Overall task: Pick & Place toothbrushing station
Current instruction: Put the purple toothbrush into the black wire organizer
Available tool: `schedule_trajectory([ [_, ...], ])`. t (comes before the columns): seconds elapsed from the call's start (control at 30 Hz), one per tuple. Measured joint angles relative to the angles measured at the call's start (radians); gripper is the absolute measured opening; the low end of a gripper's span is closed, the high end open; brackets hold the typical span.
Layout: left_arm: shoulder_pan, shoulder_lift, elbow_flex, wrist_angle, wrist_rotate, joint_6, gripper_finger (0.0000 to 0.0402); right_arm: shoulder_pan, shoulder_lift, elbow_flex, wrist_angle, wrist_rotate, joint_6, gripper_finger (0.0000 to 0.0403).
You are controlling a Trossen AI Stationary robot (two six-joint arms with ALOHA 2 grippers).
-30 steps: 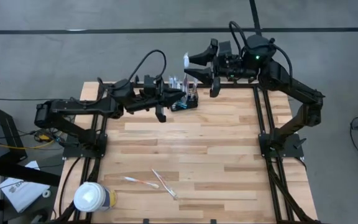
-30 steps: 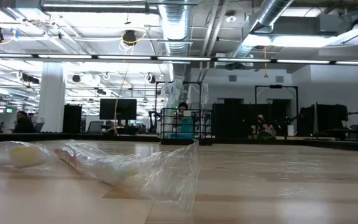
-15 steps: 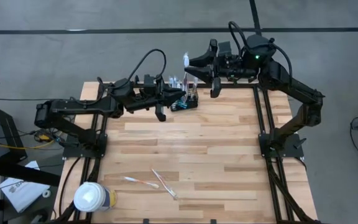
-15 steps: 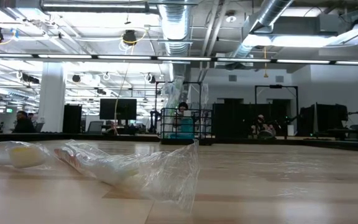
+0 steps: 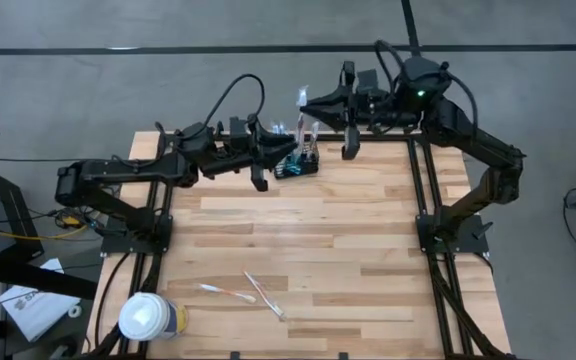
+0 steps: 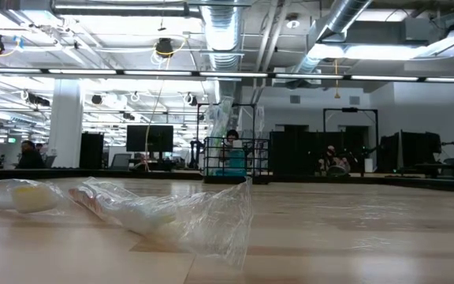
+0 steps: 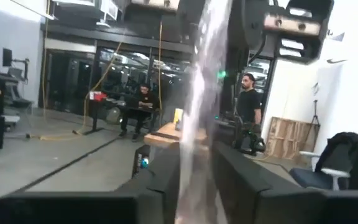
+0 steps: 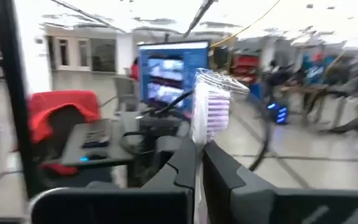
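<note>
A wrapped toothbrush is being held over the basket at the table's far edge.

The right gripper is being kept clamped on the brush's handle; the left gripper, beside the basket, is blurred, so its jaws cannot be judged. The brush is being judged light, stiff and slippery in its wrapper, best gripped mid-handle. Room is being crowded by the frame rail and both arms; two more brushes are lying close together, near the cup.

Open-plan lab, exposed ducts, monitors
</note>
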Motion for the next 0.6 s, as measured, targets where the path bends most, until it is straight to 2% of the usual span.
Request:
schedule_trajectory([
  [0.2,0.031,-0.025,-0.003,-0.197,0.021,0.029,0.0154,-0.049,-0.043,0.11,-0.16,0.151,-0.107,0.0002],
  [0.37,0.076,-0.046,-0.004,-0.237,0.014,0.056,0.0177,-0.066,-0.097,0.105,-0.344,0.308,-0.113,0.0001],
  [0.47,0.114,-0.053,-0.008,-0.25,0.014,0.056,0.0178,-0.061,-0.142,0.017,-0.393,0.388,-0.062,0.0001],
  [0.6,0.166,-0.056,-0.008,-0.247,0.032,0.056,0.0172,-0.051,-0.228,-0.247,-0.297,0.445,0.04,0.0001],
])
